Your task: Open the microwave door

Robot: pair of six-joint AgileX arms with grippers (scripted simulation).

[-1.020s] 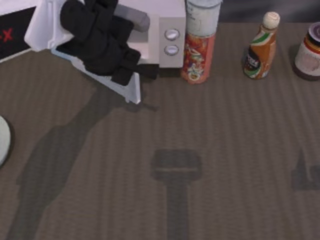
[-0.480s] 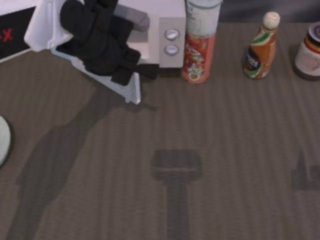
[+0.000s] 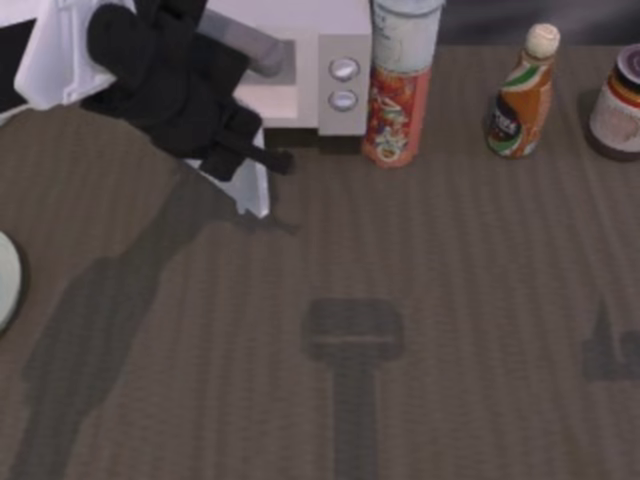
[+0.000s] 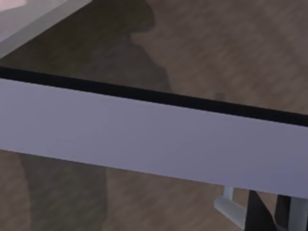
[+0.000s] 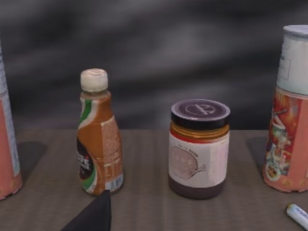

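Surface (image 3: 450, 330): brown woven top. It carries the microwave at the far left and a row of containers along the far edge to the right.
Microwave (image 3: 300, 25): white box at the far edge, left of centre. Its knob panel (image 3: 343, 85) faces me with two round silver knobs.
Microwave door (image 3: 252, 185): swung well out on its left-hand hinge. Over the last second its free edge has moved further left and away from the knob panel, and more of the cavity (image 3: 270, 95) now shows. In the left wrist view the door edge (image 4: 154, 139) fills the frame as a pale band with a dark strip above it.
Left gripper (image 3: 262, 160): low at the free edge of the door, its arm reaching across the open front. It has tracked left with the door. I cannot tell from any view whether the fingers are wide or narrow.
Right gripper: not visible in the top view; parked. Its wrist view looks at the sauce bottle (image 5: 98, 134), the jar (image 5: 198, 151) and a tall can (image 5: 288, 110).
Task status: my judgement is that the opening is mostly done. The door stands at a wide angle, and a little more swing would finish it.
Risk: the door edge could slip off the gripper as the arc tightens.
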